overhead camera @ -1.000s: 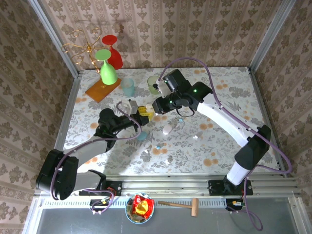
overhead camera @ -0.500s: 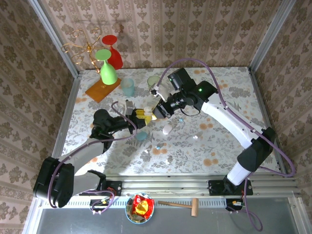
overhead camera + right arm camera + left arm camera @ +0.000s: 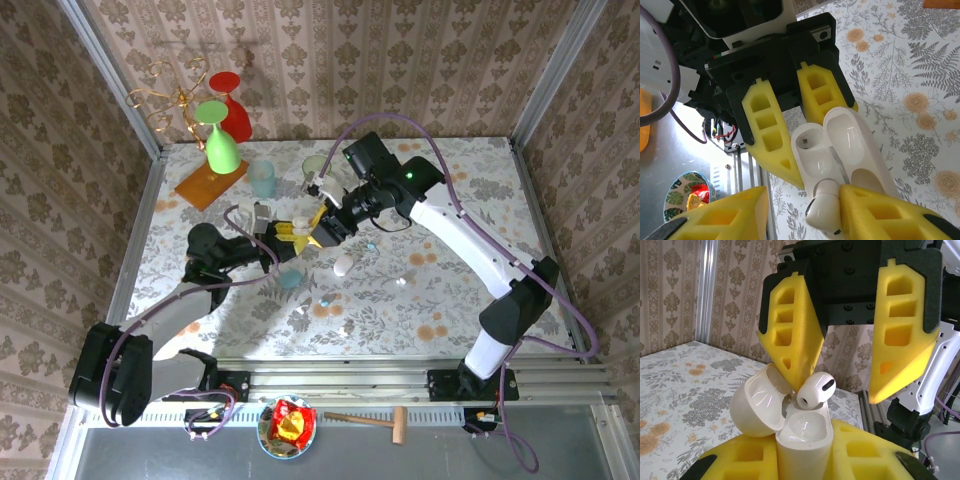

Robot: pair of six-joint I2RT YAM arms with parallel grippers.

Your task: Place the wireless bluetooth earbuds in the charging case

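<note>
My left gripper point(image 3: 800, 452) is shut on the white charging case point(image 3: 802, 440), which stands upright with its lid point(image 3: 756, 405) hinged open. A white earbud point(image 3: 816, 388) rests at the case's mouth, leaning on one yellow finger point(image 3: 792, 340) of my right gripper point(image 3: 837, 395). That gripper hangs over the case with its jaws open. In the right wrist view the earbud point(image 3: 825, 210) touches only one pad point(image 3: 880, 215) of the right gripper point(image 3: 802, 192), at the rim of the case point(image 3: 815, 145). From above, both grippers point(image 3: 285, 238) point(image 3: 312, 232) meet over the table's middle.
On the table point(image 3: 470, 200) lie a white case point(image 3: 343, 264), a light-blue case point(image 3: 291, 278) and loose earbuds point(image 3: 326, 300) point(image 3: 401, 282). Two cups point(image 3: 315, 172) point(image 3: 263, 179), a green glass point(image 3: 222, 140), a red glass point(image 3: 232, 105) and an orange board point(image 3: 210, 184) stand at the back left.
The two grippers have come together over the table's middle. The right gripper's jaws have spread apart, and the earbud now touches just one of its fingers at the case's mouth.
</note>
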